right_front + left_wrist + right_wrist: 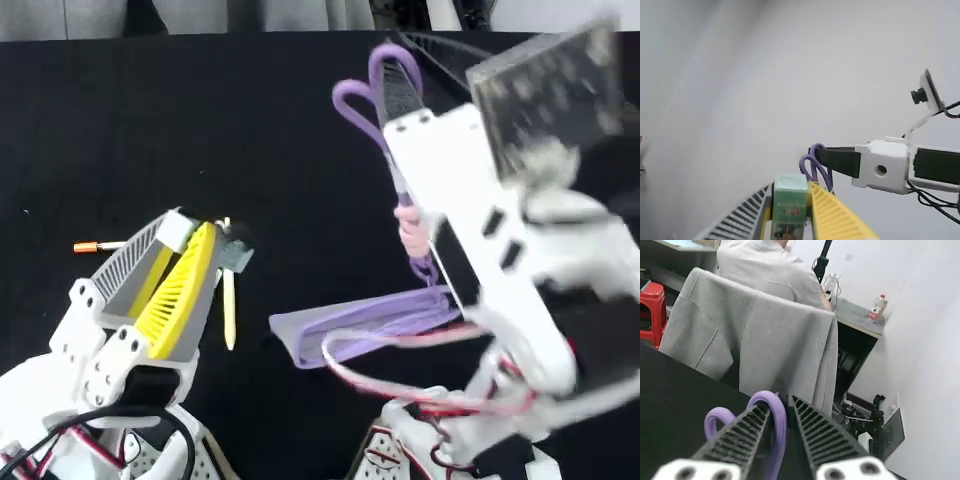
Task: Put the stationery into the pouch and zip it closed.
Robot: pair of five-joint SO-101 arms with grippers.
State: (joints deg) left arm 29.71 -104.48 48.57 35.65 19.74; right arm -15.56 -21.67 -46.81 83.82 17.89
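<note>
Looking down in the high view, the left gripper (190, 232) sits at the lower left of the black table (150, 120), its yellow and grey fingers pressed together on a small pale block (178, 232). A cream pencil (229, 310) lies just right of it, and an orange-tipped pen (92, 246) lies at the left edge. The purple pouch (370, 320) is at lower centre. Its purple loop (350, 100) runs up to the top centre, where the right gripper (392, 68) is clamped on it.

In the left wrist view, the left gripper (790, 186) at bottom centre pinches the block (790, 202), green here, against a pale wall. To the right, the right gripper (822, 155) grips the purple loop (807, 162).

In the right wrist view, the right gripper (782, 402) at bottom centre has its black ribbed fingers together on the purple loop (776, 415). A grey jacket (765, 330) hangs behind.
</note>
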